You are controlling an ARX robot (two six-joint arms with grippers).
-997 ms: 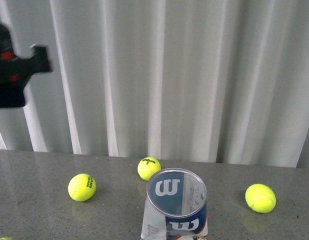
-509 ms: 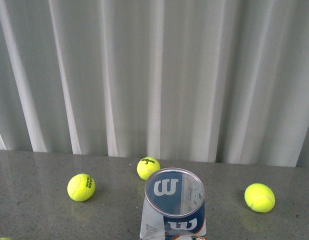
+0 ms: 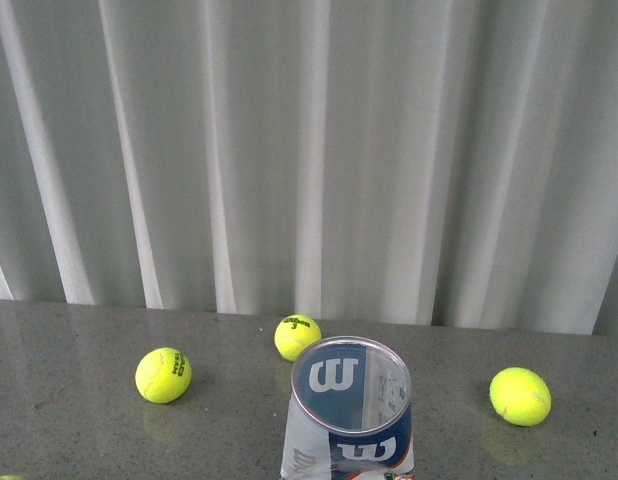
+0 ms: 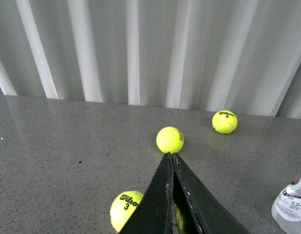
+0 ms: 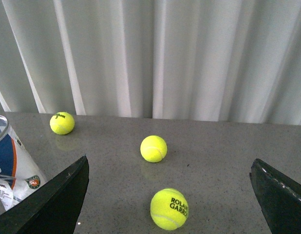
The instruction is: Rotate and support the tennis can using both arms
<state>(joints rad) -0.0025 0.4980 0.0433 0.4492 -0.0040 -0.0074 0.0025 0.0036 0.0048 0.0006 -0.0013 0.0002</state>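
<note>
Tennis can upright and untouched, both grippers apart from it

On the grey table [image 3: 79, 440] the tennis can [image 3: 349, 420] stands at six o'clock in the front view, open mouth up, three tennis balls [image 3: 163, 375] arcing from nine to three o'clock behind it. The right gripper [image 5: 170, 195] is spread wide, the left gripper [image 4: 171, 161] pressed together; neither touches the can. A one-sided push could likely topple the light tube or send balls rolling. There is open tabletop either side of it, and a curtain [image 3: 309, 150] bounds the far edge.
</note>
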